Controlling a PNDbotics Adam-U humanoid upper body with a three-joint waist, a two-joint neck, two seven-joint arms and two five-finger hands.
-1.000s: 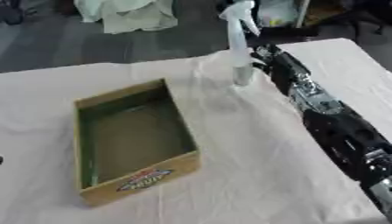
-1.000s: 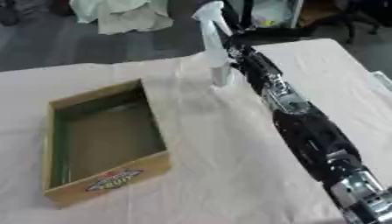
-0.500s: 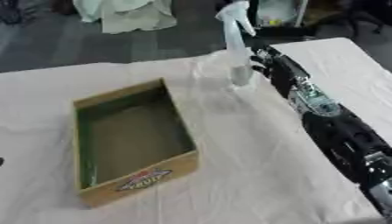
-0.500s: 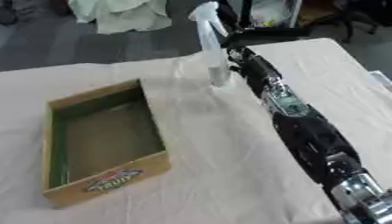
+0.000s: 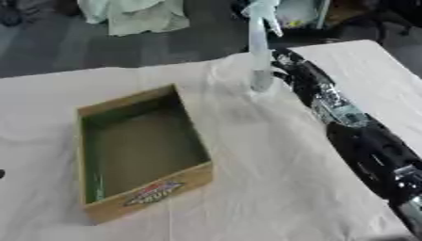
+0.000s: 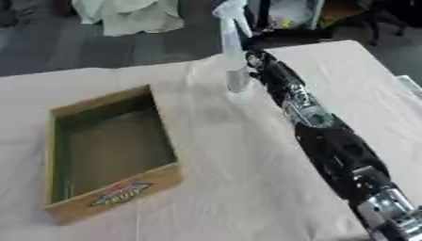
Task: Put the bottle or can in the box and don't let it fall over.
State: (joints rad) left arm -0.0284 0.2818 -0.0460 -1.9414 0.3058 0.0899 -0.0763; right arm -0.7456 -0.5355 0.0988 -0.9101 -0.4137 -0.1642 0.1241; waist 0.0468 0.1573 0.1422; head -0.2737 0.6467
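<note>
A tall pale spray bottle [image 5: 259, 56] stands upright on the white cloth near the table's far edge. My right hand [image 5: 287, 69] lies against the bottle's lower right side, with the black and silver arm [image 5: 362, 141] stretching back to the lower right corner. The hand is open, not closed on the bottle. The open cardboard box [image 5: 185, 175] with a green inside and a printed label on its near wall sits left of centre, well to the left of and nearer than the bottle. Nothing lies in it.
A wrinkled white cloth [image 5: 263, 179] covers the table [image 6: 354, 66]. Beyond the far edge are grey floor, a pale cloth heap [image 5: 132, 14] and dark clutter [image 6: 288, 14]. A small dark shape [image 5: 2, 174] shows at the left edge.
Almost nothing has changed. My right hand stays against the bottle and the bottle stands in the same spot. The whole picture has shifted slightly.
</note>
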